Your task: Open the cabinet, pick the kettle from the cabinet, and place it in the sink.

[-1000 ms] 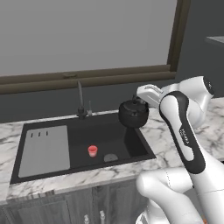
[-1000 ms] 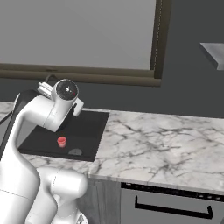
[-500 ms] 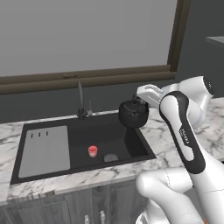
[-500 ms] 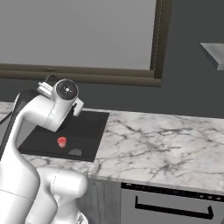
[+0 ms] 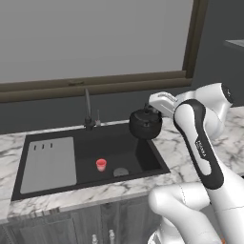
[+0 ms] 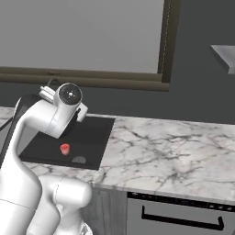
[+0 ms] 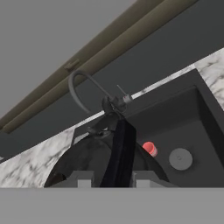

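Hand [image 5: 153,110] closed on arched handle of black kettle [image 5: 145,125], kettle suspended above right rear part of sink [image 5: 143,159], clear of basin floor, red cup [image 5: 101,165] on basin floor beside round drain [image 5: 121,171], faucet [image 5: 88,109] at sink rear edge, marble worktop [image 5: 183,152] right of sink

Small red cup [image 5: 100,164] (upright) near a round drain [image 5: 120,171]; marble counter [image 6: 165,147] alongside.
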